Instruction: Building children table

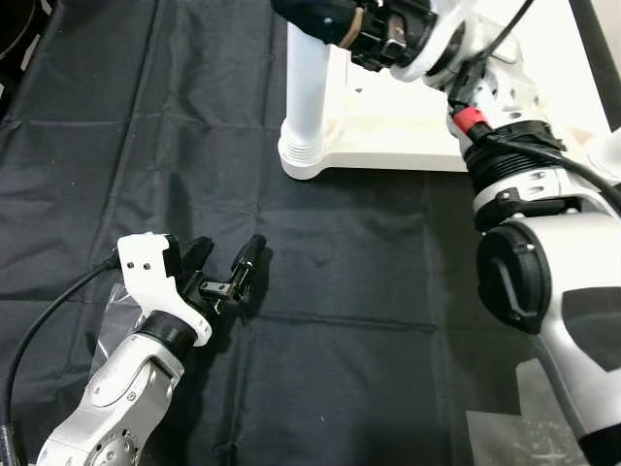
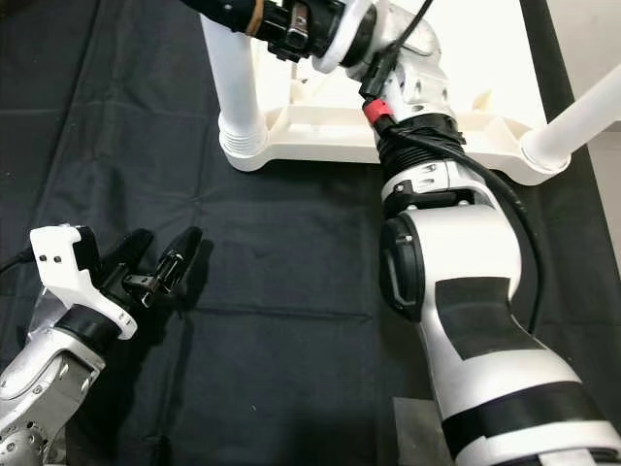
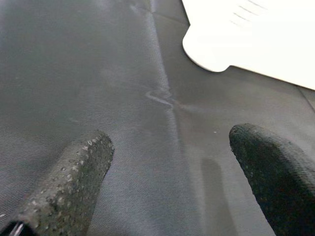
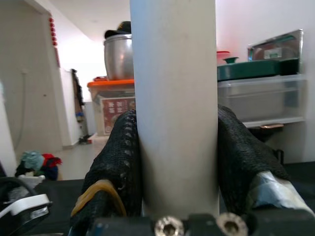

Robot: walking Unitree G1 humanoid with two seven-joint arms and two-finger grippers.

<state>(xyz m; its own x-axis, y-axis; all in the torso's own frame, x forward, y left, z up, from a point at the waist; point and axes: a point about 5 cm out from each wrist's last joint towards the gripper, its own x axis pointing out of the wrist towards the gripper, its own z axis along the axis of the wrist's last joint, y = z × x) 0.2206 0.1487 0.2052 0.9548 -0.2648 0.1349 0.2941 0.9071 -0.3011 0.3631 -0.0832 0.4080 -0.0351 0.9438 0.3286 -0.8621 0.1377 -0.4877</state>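
A white children's tabletop point(image 2: 456, 58) lies upside down on a black cloth point(image 1: 146, 146). One white leg point(image 1: 310, 92) stands upright in its near-left corner socket. My right gripper point(image 1: 320, 19) is shut on this leg partway up, and the black fingers point(image 4: 123, 152) press both sides of the white leg point(image 4: 174, 98). A second white leg point(image 2: 577, 121) slants up from the near-right corner. My left gripper point(image 1: 225, 262) hovers low over the cloth, open and empty, well short of the tabletop's corner point(image 3: 211, 49).
A clear plastic bag point(image 1: 121, 311) lies on the cloth under my left arm. A grey patch point(image 1: 514, 427) sits at the cloth's near right. In the right wrist view, storage boxes point(image 4: 256, 98) and a metal pot point(image 4: 118, 56) stand behind.
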